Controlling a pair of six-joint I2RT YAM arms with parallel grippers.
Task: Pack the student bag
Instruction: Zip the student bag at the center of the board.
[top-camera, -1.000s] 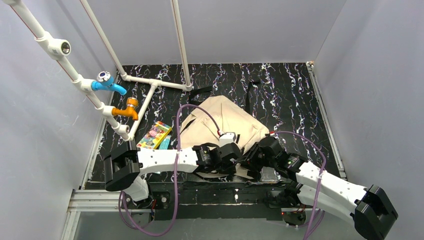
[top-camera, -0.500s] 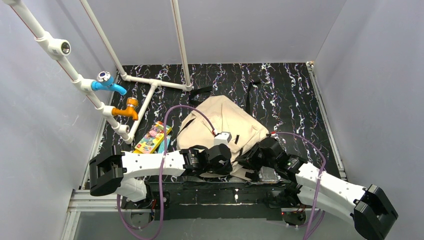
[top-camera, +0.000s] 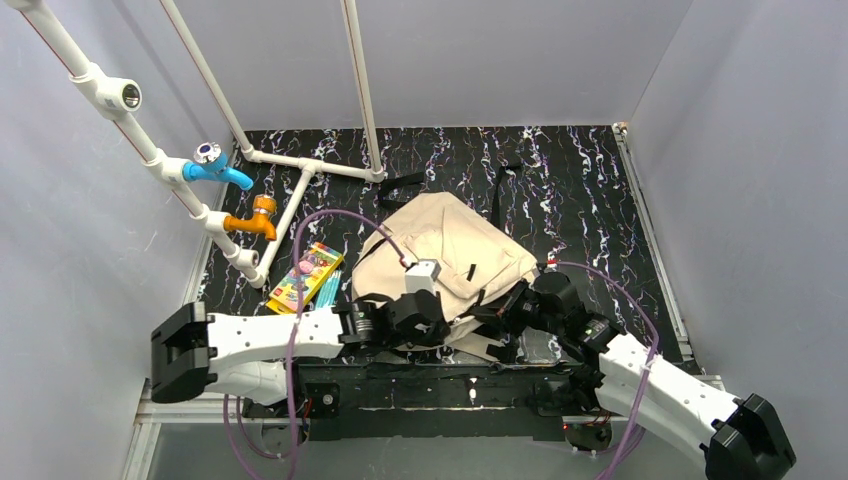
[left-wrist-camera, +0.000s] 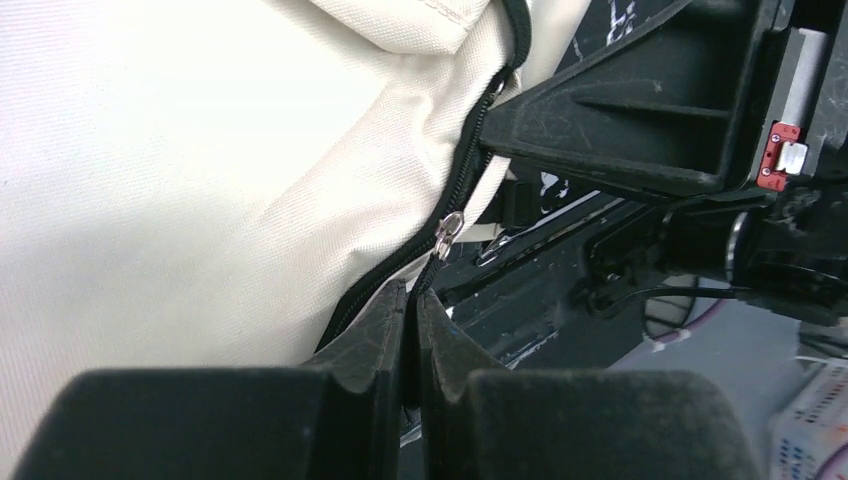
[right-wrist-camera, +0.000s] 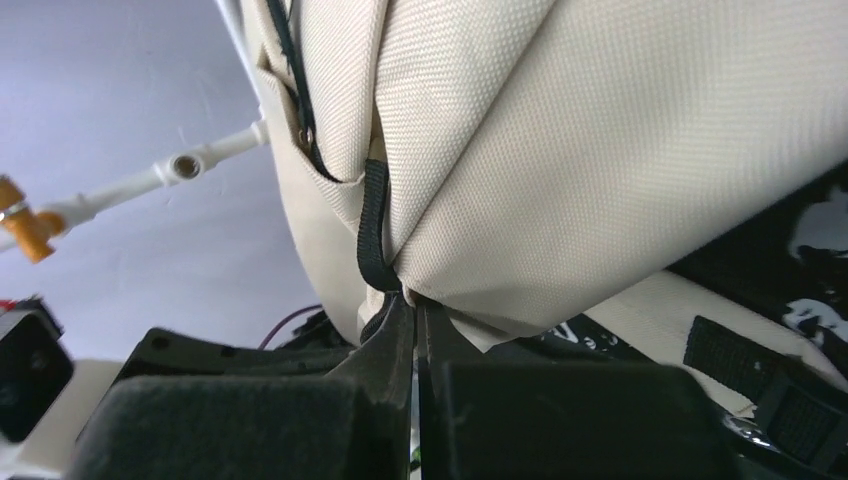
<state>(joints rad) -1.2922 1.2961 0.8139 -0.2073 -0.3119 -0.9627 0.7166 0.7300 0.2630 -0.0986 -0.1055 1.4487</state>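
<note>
We look down into a booth closed in by 3 plain, pale grey walls (top-camera: 500, 60) under soft, even light. Its floor is a black tabletop (top-camera: 580, 190) veined with white. At left a white pipe frame (top-camera: 360, 90) rises from the tabletop, carrying 1 blue tap (top-camera: 215, 168) and 1 orange tap (top-camera: 255, 220). An aluminium rail (top-camera: 190, 400) edges the near side.

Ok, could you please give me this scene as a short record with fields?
task object: student bag, beige, lying on the table
left end effector: shut on the zipper pull
right end effector: shut on a black strap of the bag
beside the bag: crayon box, on the left arm's side
</note>
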